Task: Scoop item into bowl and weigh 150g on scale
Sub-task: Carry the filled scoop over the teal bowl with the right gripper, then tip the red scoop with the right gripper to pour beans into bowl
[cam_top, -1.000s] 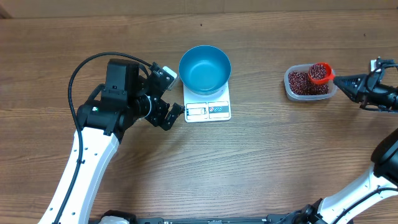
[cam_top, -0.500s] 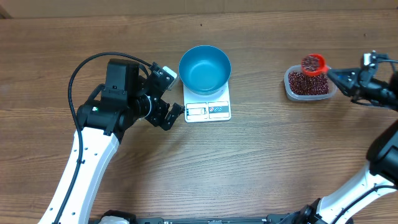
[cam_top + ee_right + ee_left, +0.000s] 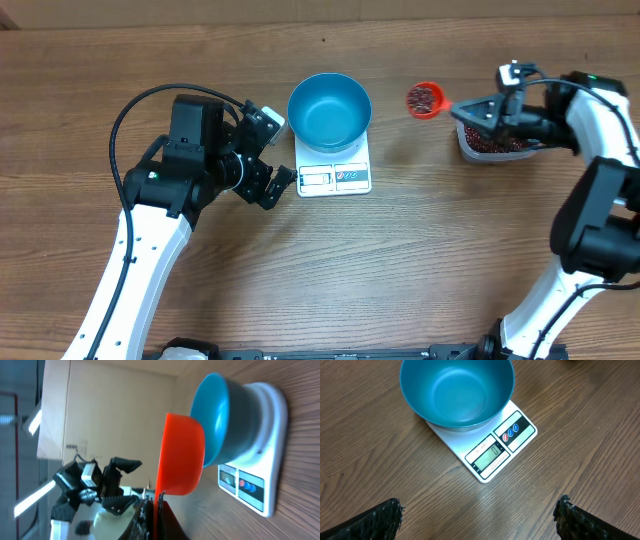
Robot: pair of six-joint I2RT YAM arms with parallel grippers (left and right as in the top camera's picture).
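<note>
The empty blue bowl stands on the white scale, whose display reads zero. My right gripper is shut on the handle of a red scoop. The scoop carries dark red beans and hovers over the table between the bowl and the clear tub. More beans lie in that tub, partly hidden under my right arm. My left gripper stands open, empty, just left of the scale.
The left arm's black cable loops over the table at the left. The right arm's black gripper stretches above the tub from the right edge. Bare wooden table lies in front of the scale.
The right gripper has lifted the bean-filled scoop out of the tub and carried it left toward the bowl. The left arm has not moved.
</note>
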